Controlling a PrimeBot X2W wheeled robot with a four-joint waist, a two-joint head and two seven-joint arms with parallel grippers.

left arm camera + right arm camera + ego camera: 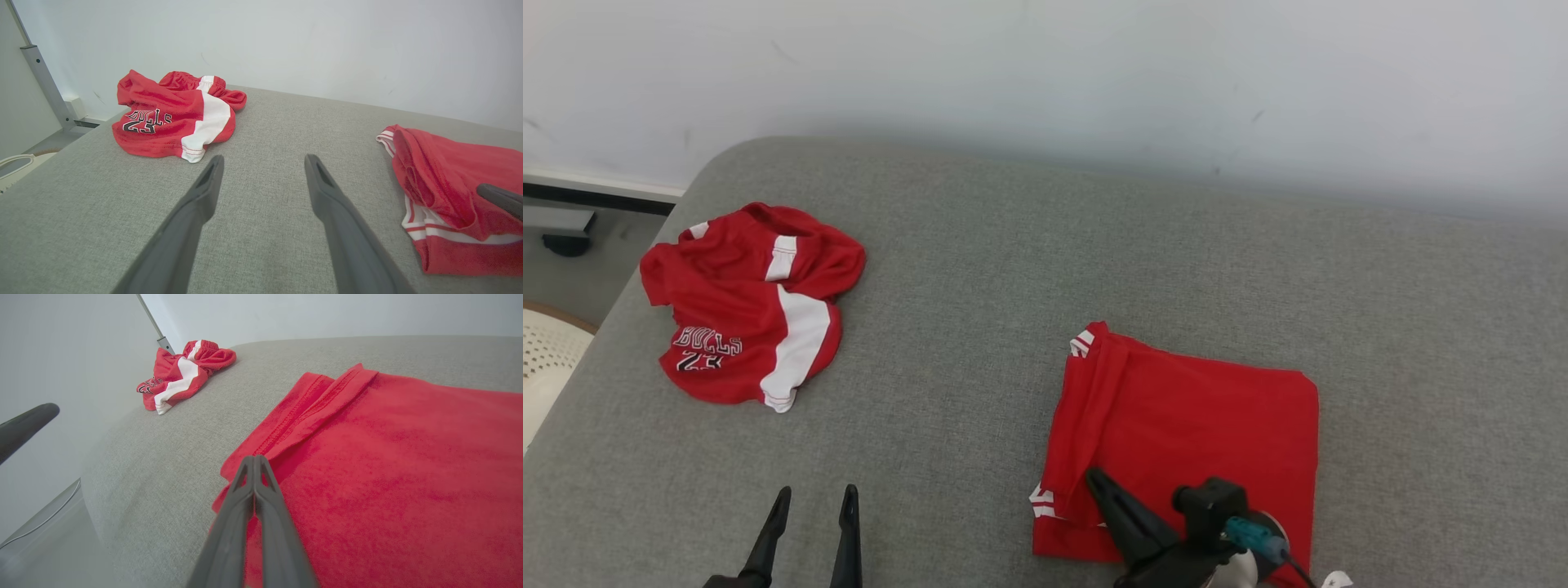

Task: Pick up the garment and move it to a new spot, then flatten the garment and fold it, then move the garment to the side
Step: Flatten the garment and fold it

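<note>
A red garment (1192,416) lies folded into a flat rectangle on the grey cushion, right of centre, with white-striped trim along its left edge (457,171) (388,457). My right gripper (1097,478) is shut, fingers pressed together, and its tips (254,458) sit over the garment's near left part. No cloth shows between the fingers. It also pokes in at the right of the left wrist view (498,198). My left gripper (817,494) stands open over bare cushion at the lower left (264,161), apart from both pieces of clothing.
Crumpled red-and-white Bulls shorts (752,302) (171,118) (179,373) lie at the far left of the grey cushion (1013,269). A white wall backs the cushion. Beyond its left edge are the floor and a white perforated basket (543,359). A metal post (41,81) stands at the left.
</note>
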